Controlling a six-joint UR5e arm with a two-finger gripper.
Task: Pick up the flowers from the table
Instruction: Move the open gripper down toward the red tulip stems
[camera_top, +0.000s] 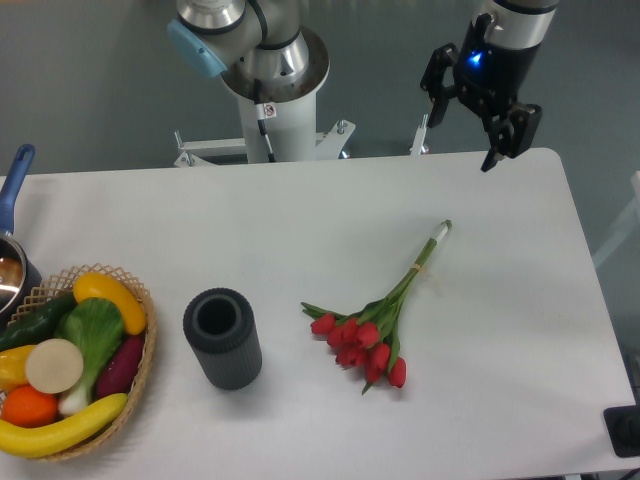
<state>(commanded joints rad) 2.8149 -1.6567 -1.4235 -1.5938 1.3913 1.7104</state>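
- Presently, the gripper (463, 128) is held above the far right edge of the table (520, 330), well apart from everything lying on it.
- Its two dark fingers (507, 133) are spread wide, and nothing is held between them.
- A blue light is seen glowing on the gripper body, just below the arm's wrist.
- The flowers (378, 319) are laid flat on the table, right of centre, touched by nothing.
- Their red tulip buds are bunched at the near end, while the tied green stems are pointed away toward the far right.
- Narrow green leaves are spread out beside the buds on the left.
- A dark ribbed cylindrical vase (222, 338) is stood upright to the left of the flowers, near them but not touching, with its opening turned upward.
- A wicker basket (140, 372) is placed at the near left corner; a banana, an orange, a yellow pepper and other vegetables are held in it.
- A pot with a blue handle (14, 190) is partly cut off by the left edge, just behind the basket.
- The arm's white base column (281, 118) is mounted behind the table's far edge.
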